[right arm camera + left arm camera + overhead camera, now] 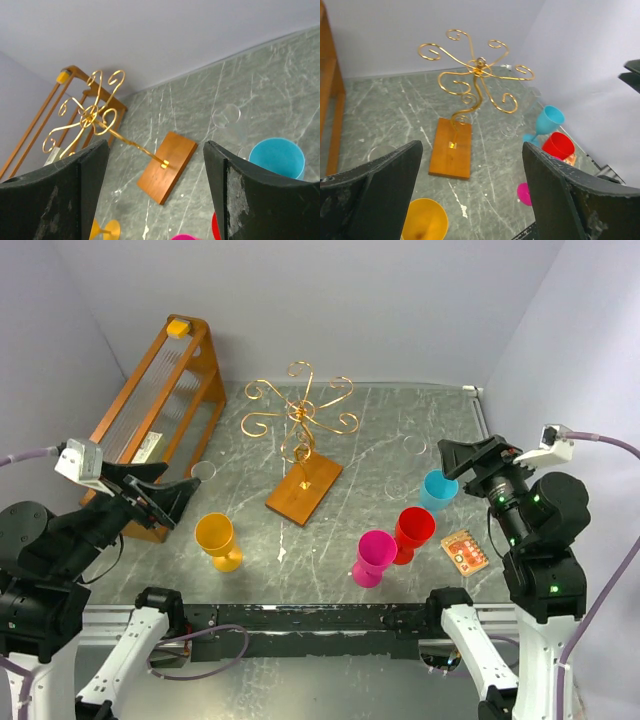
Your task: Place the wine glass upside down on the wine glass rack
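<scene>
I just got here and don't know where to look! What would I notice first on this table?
The gold curly rack on its brown wooden base stands out in the middle of the grey table. Bright goblets come next: a yellow goblet at the front left, and a pink goblet, red goblet and blue goblet clustered at the front right. A tall orange wooden frame stands at the back left.

- Rack (301,416): shiny gold metal wire, smooth varnished wood base (304,490).
- Table (400,420): grey marbled, slight sheen.
- Goblets (376,550): glossy coloured plastic.
- Frame (213,380): orange-brown wood.
</scene>
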Controlling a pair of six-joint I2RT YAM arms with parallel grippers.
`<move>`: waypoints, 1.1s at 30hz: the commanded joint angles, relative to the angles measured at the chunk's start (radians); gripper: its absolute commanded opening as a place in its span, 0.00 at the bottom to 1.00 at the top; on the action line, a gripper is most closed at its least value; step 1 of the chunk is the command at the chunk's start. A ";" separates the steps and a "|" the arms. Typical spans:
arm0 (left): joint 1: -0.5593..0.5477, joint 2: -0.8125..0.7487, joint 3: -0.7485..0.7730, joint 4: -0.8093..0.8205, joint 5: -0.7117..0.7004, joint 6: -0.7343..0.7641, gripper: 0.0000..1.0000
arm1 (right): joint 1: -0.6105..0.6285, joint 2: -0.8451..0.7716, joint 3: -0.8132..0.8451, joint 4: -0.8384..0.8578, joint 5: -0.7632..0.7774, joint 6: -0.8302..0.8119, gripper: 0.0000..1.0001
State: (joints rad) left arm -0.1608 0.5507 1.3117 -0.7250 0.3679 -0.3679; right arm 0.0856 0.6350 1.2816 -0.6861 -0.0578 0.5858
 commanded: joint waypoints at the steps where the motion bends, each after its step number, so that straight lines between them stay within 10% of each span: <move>1: 0.020 -0.042 -0.039 0.070 0.161 -0.022 0.93 | -0.042 -0.001 -0.008 -0.069 -0.122 0.024 0.78; 15: -0.107 -0.125 -0.111 0.123 0.351 0.001 0.97 | -0.068 0.013 -0.066 -0.124 -0.027 0.081 0.79; 33: -0.258 -0.028 -0.054 0.080 0.286 0.149 1.00 | -0.070 0.318 -0.015 -0.129 -0.077 -0.085 0.54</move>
State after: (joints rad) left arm -0.4091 0.5285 1.2327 -0.6548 0.6991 -0.2420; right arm 0.0257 0.8722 1.2133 -0.8181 -0.1188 0.5678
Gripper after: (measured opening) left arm 1.000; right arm 0.555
